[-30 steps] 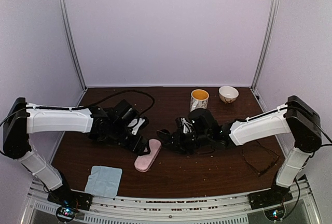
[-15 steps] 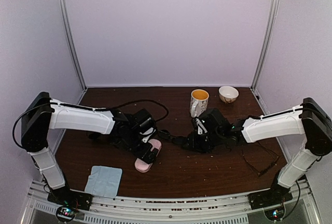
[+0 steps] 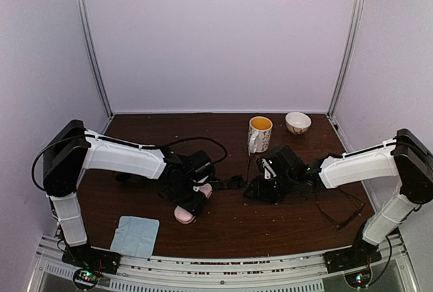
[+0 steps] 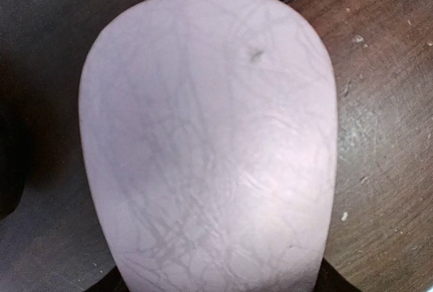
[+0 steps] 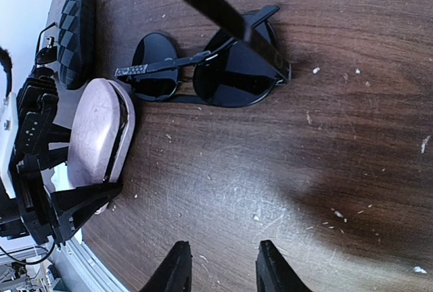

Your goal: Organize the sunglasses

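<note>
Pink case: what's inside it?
Cannot tell: the pink case shows only its scuffed outer shell and a dark seam. The black sunglasses lie outside, beside it.

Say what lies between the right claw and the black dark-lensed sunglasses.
Right wrist view: only bare brown wooden table separates the right claw from the black dark-lensed sunglasses.

I can read nothing for certain. Small white print runs along a temple of the black sunglasses [image 5: 233,76], visible in both wrist views but too blurred to make out.
</note>
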`<state>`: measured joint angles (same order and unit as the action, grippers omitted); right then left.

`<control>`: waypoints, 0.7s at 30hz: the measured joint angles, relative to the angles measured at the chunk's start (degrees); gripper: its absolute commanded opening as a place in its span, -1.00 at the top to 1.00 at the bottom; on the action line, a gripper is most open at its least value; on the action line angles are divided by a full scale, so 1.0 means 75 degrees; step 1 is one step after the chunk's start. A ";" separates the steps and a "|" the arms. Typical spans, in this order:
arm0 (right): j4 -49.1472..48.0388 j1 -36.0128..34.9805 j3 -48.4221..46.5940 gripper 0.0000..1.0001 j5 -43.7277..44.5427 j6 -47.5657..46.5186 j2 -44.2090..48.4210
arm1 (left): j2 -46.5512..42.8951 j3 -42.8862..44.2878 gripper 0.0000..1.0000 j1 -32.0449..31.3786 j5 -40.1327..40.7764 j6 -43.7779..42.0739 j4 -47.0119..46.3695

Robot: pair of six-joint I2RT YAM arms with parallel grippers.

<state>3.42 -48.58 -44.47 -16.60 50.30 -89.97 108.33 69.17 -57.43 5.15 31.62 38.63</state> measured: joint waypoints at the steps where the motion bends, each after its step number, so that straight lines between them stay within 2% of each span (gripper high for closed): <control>1: -0.0009 0.0017 0.0023 0.32 -0.0003 -0.0006 0.0023 | 0.0000 0.0012 -0.19 -0.0003 0.0055 0.0038 0.0029; 5: -0.0023 0.0076 0.0087 0.30 0.0000 -0.0035 0.0134 | -0.0035 0.0020 -0.06 -0.0015 0.0321 0.0143 0.0134; 9: -0.0015 0.0125 0.0096 0.29 0.0009 -0.0119 0.0306 | -0.0350 -0.0044 -0.04 -0.0012 0.0673 0.0207 0.0458; 15: 0.0102 0.0224 0.0093 0.28 0.0114 -0.0289 0.0530 | -0.1784 -0.0143 -0.06 0.0087 0.1055 0.0201 0.1037; 18: 0.0201 0.0321 0.0087 0.27 0.0166 -0.0358 0.0554 | -0.2524 -0.0119 -0.06 0.0490 0.1070 0.0114 0.1186; 21: 0.0309 0.0391 0.0055 0.27 0.0201 -0.0466 0.0557 | -0.2632 0.0157 -0.05 0.1093 0.1026 -0.0087 0.1297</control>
<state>5.74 -45.65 -44.05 -15.09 46.81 -85.80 88.60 70.35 -49.23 12.84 30.96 48.36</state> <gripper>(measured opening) 0.363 0.641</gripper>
